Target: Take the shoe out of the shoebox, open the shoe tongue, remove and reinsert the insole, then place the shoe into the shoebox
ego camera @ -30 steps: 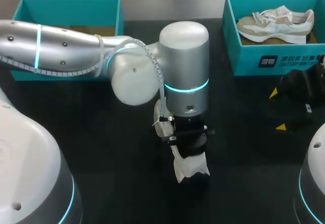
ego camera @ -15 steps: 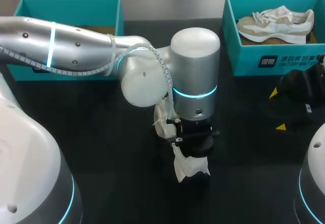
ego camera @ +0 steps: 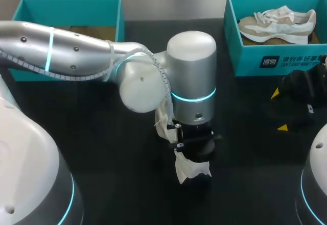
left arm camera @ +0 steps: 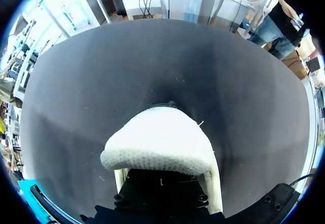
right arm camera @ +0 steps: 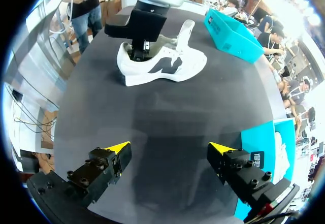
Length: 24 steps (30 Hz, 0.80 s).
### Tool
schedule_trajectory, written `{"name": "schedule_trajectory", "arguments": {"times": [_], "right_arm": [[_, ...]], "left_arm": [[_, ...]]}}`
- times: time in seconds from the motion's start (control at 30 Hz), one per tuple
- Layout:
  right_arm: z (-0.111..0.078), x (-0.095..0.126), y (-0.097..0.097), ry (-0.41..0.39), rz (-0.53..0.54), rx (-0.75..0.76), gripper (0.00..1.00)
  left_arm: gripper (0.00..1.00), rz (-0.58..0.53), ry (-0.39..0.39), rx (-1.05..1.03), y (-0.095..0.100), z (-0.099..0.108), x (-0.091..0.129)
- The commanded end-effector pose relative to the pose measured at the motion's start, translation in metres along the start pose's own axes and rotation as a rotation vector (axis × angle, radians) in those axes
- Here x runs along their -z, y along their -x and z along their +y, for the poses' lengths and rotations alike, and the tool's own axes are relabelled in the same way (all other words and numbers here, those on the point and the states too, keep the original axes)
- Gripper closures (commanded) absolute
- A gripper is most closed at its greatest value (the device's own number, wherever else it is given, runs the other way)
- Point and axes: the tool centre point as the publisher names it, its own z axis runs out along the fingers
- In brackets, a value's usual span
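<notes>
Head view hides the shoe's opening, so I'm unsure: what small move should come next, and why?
Probably keep working the left gripper inside the white shoe, then open its jaws. The right gripper hangs open, apart from the shoe, while the left gripper sits in the shoe's opening.

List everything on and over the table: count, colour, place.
table shoe: one, white with a dark side mark, mid-table
boxed shoe: one, white and beige, inside the right shoebox
left shoebox: one, teal, table's far left
right shoebox: one, teal, table's far right
table: one, black
left gripper: one, black, down in the table shoe's opening
right gripper: one, yellow-tipped, open, over bare table near the right shoebox
</notes>
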Motion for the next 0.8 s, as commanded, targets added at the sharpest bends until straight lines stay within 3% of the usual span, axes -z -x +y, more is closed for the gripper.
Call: {"name": "schedule_trajectory", "arguments": {"times": [0.03, 0.23, 0.4, 0.8], "right_arm": [[0.000, 0.000, -0.001, -0.004, -0.001, 0.000, 0.00], [0.000, 0.000, -0.001, -0.004, -0.001, 0.000, 0.00], [0.000, 0.000, -0.001, -0.004, -0.001, 0.000, 0.00], [0.000, 0.000, -0.001, -0.004, -0.001, 0.000, 0.00]], "left_arm": [[1.00, 0.021, -0.004, -0.005, 0.003, 0.005, -0.015], [1.00, 0.017, 0.058, 0.012, -0.015, 0.009, 0.017], [1.00, 0.029, 0.105, 0.021, -0.020, 0.013, 0.038], [1.00, 0.093, 0.186, -0.004, -0.001, 0.018, 0.064]]}}
